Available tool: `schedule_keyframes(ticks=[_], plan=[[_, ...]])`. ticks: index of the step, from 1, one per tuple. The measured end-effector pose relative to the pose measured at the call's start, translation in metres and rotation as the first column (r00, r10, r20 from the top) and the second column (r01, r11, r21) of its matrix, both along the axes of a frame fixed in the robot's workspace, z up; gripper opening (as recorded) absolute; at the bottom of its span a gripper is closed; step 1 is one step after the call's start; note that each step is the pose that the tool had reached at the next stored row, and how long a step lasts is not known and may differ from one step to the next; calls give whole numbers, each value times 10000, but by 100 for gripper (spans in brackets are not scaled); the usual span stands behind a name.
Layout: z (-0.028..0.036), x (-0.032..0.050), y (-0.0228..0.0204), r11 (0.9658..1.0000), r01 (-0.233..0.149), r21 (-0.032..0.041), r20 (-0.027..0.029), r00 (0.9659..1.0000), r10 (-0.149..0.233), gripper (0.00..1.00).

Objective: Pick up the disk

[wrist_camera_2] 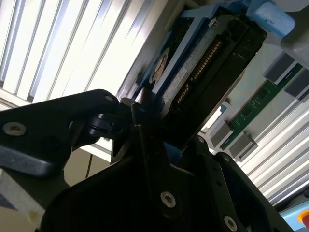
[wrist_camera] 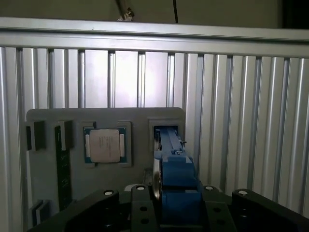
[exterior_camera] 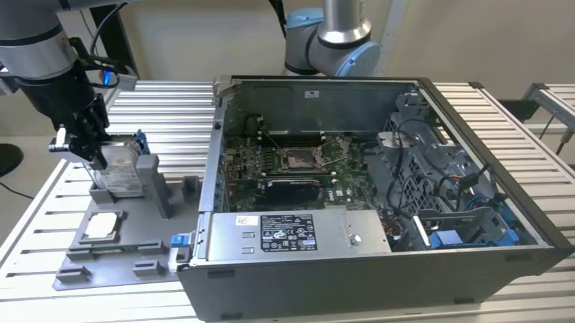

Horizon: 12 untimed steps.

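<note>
The disk [exterior_camera: 121,168] stands on edge in a slot of the grey holder tray [exterior_camera: 134,235] on the slatted desk [exterior_camera: 36,222], at the exterior view's left. The gripper [exterior_camera: 90,145] is down over its upper end. In both wrist views the black jaws sit tight on either side of the blue-framed disk with no gap showing, clamped on it. The tray's right edge lies close against the wall of the open computer case [exterior_camera: 215,134]. Bare desk lies open on the tray's left and on its near side. The first wrist view looks down the disk's [wrist_camera: 169,145] thin edge into the slot, with the square chip [wrist_camera: 105,145] in the next pocket beside it. The second wrist view shows the disk's connector end [wrist_camera_2: 203,63].
</note>
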<state>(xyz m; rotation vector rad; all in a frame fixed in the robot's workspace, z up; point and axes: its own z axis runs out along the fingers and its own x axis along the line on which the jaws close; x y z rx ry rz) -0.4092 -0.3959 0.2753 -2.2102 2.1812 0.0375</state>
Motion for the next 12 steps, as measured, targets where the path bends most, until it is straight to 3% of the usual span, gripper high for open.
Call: schedule_keyframes(ticks=[9,12], plan=[[145,-22,0,10000,1,0,1,10000,-1,0],[188,-33,0,10000,1,0,27,10000,-1,0]])
